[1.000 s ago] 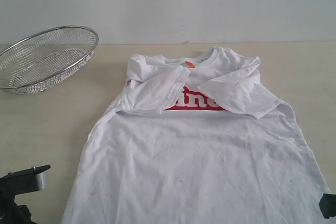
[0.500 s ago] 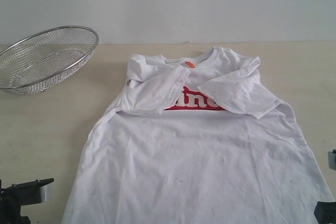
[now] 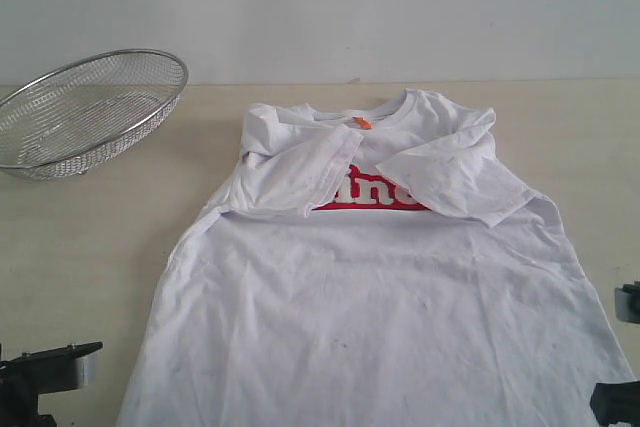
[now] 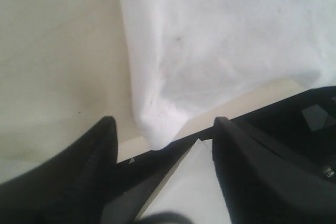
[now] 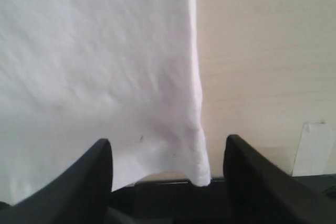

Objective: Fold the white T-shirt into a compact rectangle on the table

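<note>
The fold is barely begun: both sleeves (image 3: 290,177) are turned in across the chest, hiding most of the red lettering (image 3: 375,192), while the body is not yet folded. The white T-shirt (image 3: 380,297) lies face up on the table (image 3: 90,227) beside the wire-mesh basket (image 3: 85,112), collar level with it, faintly creased and smudged. The left gripper (image 4: 164,129), at the hem corner on the basket's side, and the right gripper (image 5: 168,145), at the corner away from the basket, stand about half open, each straddling its corner, holding nothing
</note>
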`<state>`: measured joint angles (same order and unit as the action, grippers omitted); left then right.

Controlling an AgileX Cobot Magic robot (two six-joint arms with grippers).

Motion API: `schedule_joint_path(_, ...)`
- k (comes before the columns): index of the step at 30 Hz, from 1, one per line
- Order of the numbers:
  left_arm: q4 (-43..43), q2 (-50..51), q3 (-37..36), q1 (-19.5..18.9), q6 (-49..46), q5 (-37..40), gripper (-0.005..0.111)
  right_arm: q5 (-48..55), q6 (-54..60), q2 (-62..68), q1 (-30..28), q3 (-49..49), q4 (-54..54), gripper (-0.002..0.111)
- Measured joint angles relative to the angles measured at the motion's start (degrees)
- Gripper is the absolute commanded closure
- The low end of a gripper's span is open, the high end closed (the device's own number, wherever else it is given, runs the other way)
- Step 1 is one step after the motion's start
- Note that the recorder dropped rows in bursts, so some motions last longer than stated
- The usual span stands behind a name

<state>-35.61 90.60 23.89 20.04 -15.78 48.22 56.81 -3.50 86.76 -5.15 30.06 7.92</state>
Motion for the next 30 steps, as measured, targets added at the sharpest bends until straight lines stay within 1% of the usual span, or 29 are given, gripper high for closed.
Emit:
schedule_joint_path(10,0.0,0.0,0.0,0.0,0.0,0.0,0.054,-1.7,-0.2,5.3,0.0,0.0,-0.5,0.053)
schedule_joint_path(20,0.0,0.0,0.0,0.0,0.0,-0.7,0.054,-3.3,-0.2,6.8,0.0,-0.1,-1.8,0.053)
schedule_joint_path(28,0.0,0.0,0.0,0.0,0.0,-1.0,0.054,-3.6,4.2,9.2,0.0,-0.6,2.6,0.053)
schedule_joint_path(30,0.0,0.0,0.0,0.0,0.0,-1.0,0.054,-3.3,5.0,9.4,0.0,-0.6,3.4,0.056)
